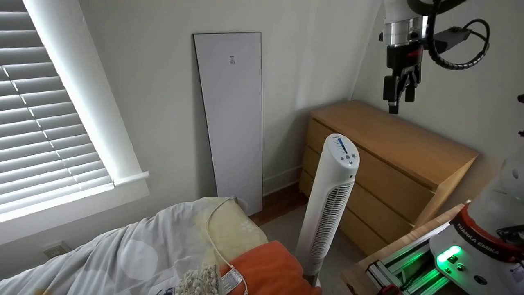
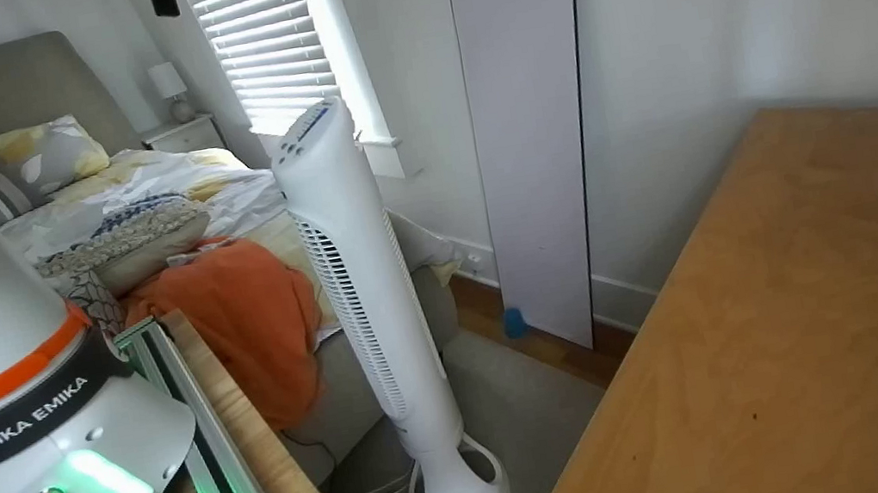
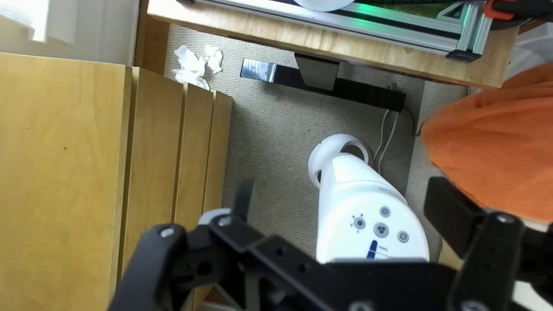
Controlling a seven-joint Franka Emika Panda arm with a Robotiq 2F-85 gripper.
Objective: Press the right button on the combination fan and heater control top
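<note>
The combination fan and heater (image 1: 325, 213) is a tall slim white tower, standing upright in both exterior views (image 2: 367, 292) and below my wrist (image 3: 345, 170). Its slanted control top (image 1: 336, 150) also shows (image 2: 305, 134). In the wrist view, the control top (image 3: 341, 246) has a dark blue display strip and several round grey buttons. One button (image 3: 403, 236) is at the picture's right; another (image 3: 359, 223), with small marks, is at its left. The gripper's body hides the far part. My gripper (image 3: 345, 205) is open, empty and high above the fan, apart from it, as an exterior view shows (image 1: 401, 104).
A wooden dresser (image 1: 393, 141) stands beside the fan. The robot's wooden table (image 3: 328, 45) and a bed with an orange blanket (image 3: 492, 138) are close by. A flat white panel (image 1: 233, 119) leans on the wall. White cables (image 3: 391, 138) lie by the fan base.
</note>
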